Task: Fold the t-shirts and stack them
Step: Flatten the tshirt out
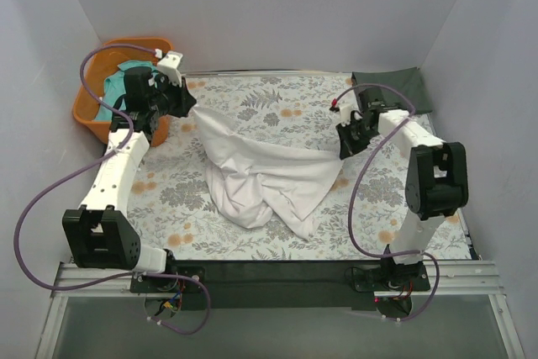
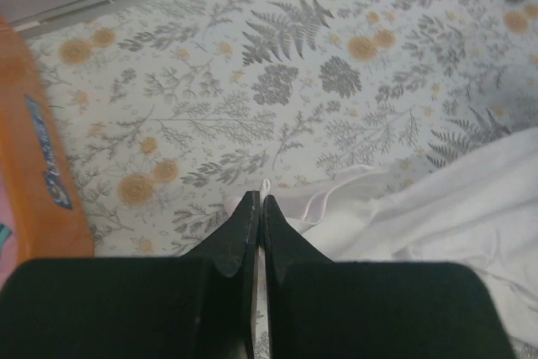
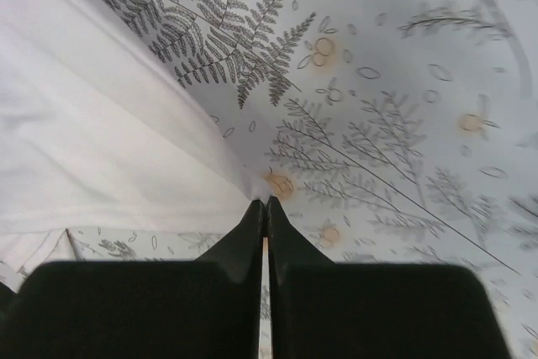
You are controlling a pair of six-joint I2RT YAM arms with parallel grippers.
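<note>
The white t-shirt (image 1: pixel 261 176) hangs stretched between both grippers over the middle of the floral table, its lower part bunched on the cloth. My left gripper (image 1: pixel 187 105) is shut on its left corner (image 2: pixel 266 187). My right gripper (image 1: pixel 345 145) is shut on its right corner (image 3: pixel 256 182). The white cloth fills the left of the right wrist view (image 3: pixel 92 132) and the lower right of the left wrist view (image 2: pixel 454 199). The teal t-shirt (image 1: pixel 118 86) lies in the orange basket. The dark grey-green t-shirt (image 1: pixel 393 86) lies flat at the far right corner.
An orange basket (image 1: pixel 88 107) stands at the far left, beside my left arm; its wall shows in the left wrist view (image 2: pixel 38 157). White walls close in the table on three sides. A black strip runs along the near edge (image 1: pixel 269 271).
</note>
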